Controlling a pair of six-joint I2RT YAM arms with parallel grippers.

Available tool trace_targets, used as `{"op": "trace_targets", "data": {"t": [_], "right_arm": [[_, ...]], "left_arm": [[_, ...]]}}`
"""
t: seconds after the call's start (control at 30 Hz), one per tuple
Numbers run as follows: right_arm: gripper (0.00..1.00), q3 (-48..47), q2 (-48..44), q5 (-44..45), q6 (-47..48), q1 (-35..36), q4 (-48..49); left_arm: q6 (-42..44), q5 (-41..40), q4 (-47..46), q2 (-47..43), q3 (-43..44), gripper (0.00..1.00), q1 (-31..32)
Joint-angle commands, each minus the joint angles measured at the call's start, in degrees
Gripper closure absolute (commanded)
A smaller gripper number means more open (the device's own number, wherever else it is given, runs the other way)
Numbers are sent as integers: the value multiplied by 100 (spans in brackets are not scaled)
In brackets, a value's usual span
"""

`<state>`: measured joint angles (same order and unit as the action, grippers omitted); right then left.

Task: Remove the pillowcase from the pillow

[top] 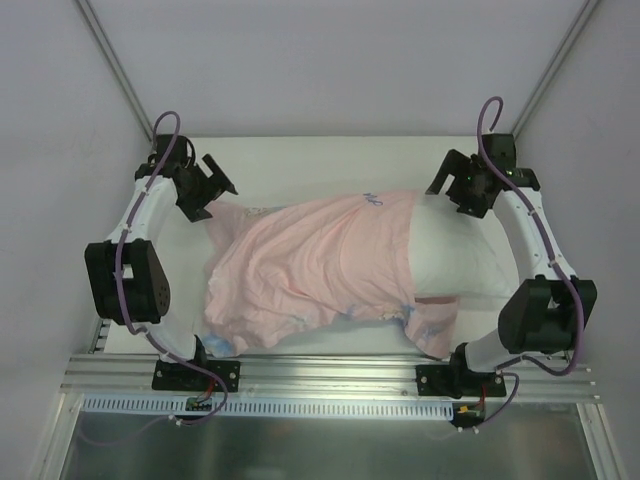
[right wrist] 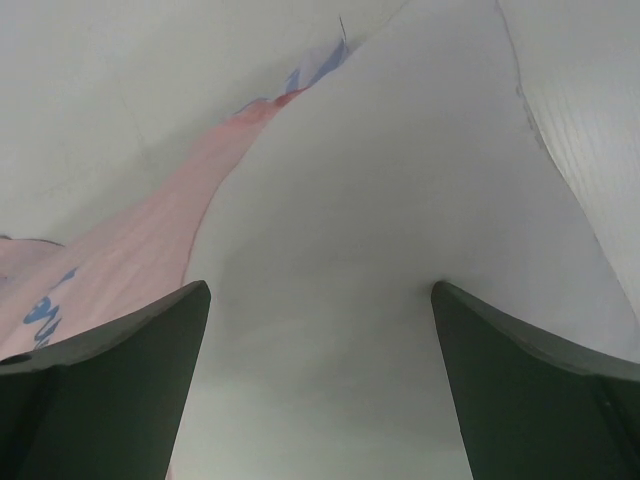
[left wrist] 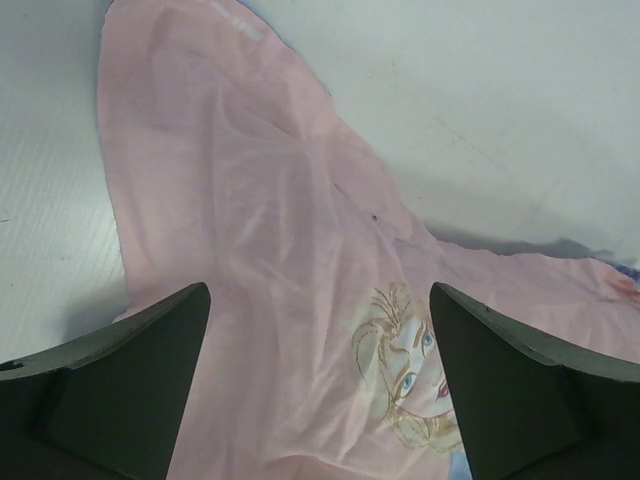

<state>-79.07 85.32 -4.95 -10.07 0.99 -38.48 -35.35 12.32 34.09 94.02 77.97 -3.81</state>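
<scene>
The pink pillowcase (top: 310, 270) lies across the table and covers the left part of the white pillow (top: 455, 255), whose bare right end sticks out. My left gripper (top: 205, 185) is open above the pillowcase's far left corner; the left wrist view shows pink cloth (left wrist: 280, 260) with a printed face between the wide-apart fingers (left wrist: 130, 380). My right gripper (top: 465, 190) is open over the pillow's far right end; the right wrist view shows the white pillow (right wrist: 380, 250) between its fingers (right wrist: 530, 390) and the pillowcase edge (right wrist: 150, 250) at the left.
White table surface (top: 300, 155) runs behind the pillow, enclosed by white walls. A metal rail (top: 330, 375) with the arm bases runs along the near edge. A loose flap of pillowcase (top: 435, 320) hangs at the pillow's near side.
</scene>
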Motion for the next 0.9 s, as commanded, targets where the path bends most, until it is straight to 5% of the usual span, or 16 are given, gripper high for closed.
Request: {"op": "trace_targets", "data": {"t": [0.0, 0.27, 0.37, 0.43, 0.47, 0.5, 0.6, 0.63, 0.87], "right_arm": [[2, -609, 466, 12, -110, -73, -37], [6, 189, 916, -814, -434, -73, 700], [24, 558, 820, -1043, -549, -64, 1043], [57, 716, 715, -1078, -628, -73, 1149], [85, 761, 662, -1069, -672, -73, 1254], [95, 805, 601, -1035, -716, -73, 1290], [99, 928, 320, -982, -813, -73, 1413], [99, 954, 223, -929, -839, -73, 1422], [99, 1235, -814, -639, -962, -512, 1396]], "left_arm": [[-200, -168, 177, 283, 323, 7, -32], [-358, 104, 213, 1233, 403, 3, -23], [-358, 87, 213, 1303, 192, 7, 126], [-384, 78, 213, 1260, -9, 19, 258], [-393, 43, 213, 1242, -63, 25, 284], [-393, 17, 213, 1216, -98, 40, 302], [-367, -89, 213, 1189, -142, 72, 294], [-323, -89, 213, 1163, -107, 100, 285], [-683, -590, 213, 162, -370, 100, -22]]}}
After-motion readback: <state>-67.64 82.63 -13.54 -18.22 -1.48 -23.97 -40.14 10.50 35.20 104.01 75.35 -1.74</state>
